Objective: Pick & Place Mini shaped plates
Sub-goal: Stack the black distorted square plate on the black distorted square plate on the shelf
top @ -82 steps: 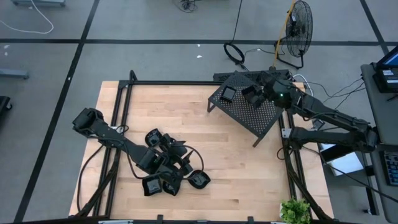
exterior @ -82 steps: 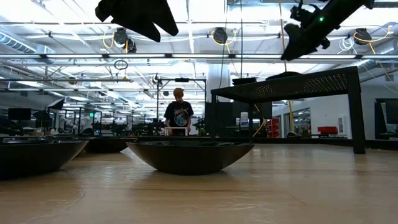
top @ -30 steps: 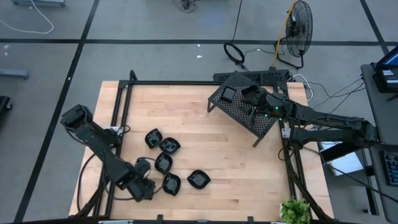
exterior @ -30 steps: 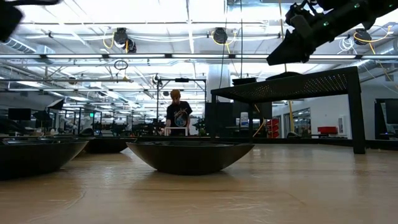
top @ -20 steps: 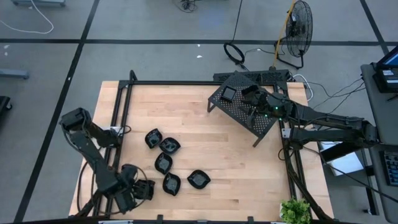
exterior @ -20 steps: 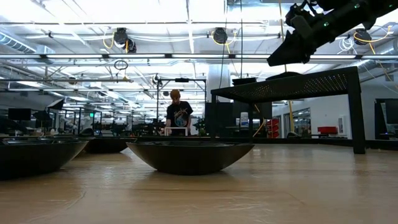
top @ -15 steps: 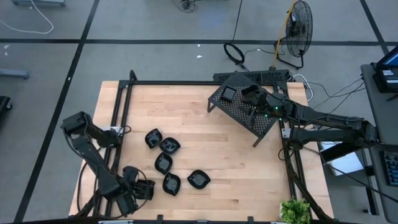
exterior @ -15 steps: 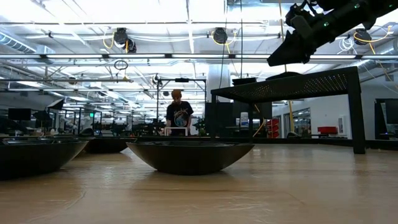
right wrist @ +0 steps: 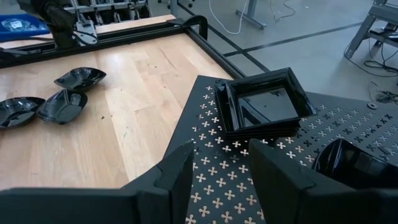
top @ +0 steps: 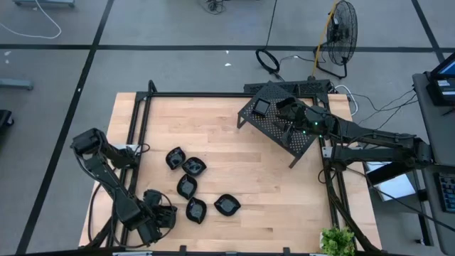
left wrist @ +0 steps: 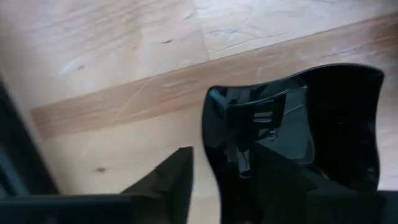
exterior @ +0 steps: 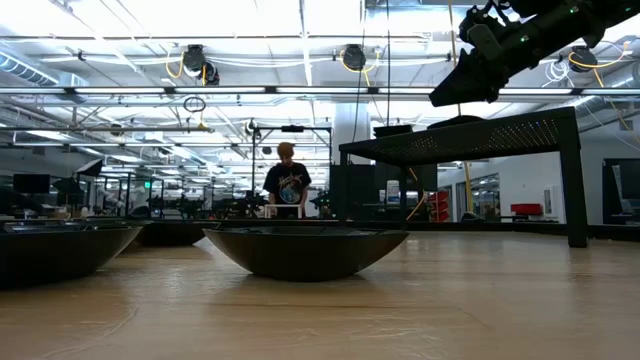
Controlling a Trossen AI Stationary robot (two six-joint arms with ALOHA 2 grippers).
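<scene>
Shifted a lot, left gripper (top: 158, 219) is closing on a mini shaped plate (left wrist: 292, 130); right gripper (right wrist: 219, 163) stays parted over rack (right wrist: 261, 162).

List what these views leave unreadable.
High view: the left gripper hides most of the left plate; shape unclear.
Low view: rack is edge-on, its top hidden; left gripper is out of frame.
Right wrist view, right gripper over the rack: rack plate is cut by the edge; square stack count unclear.

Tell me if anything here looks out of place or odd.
The black perforated rack sits skewed, overhanging the table's back-right edge. Otherwise nothing looks damaged: five loose plates lie front-left, and the left tool is closing on a plate's rim.
</scene>
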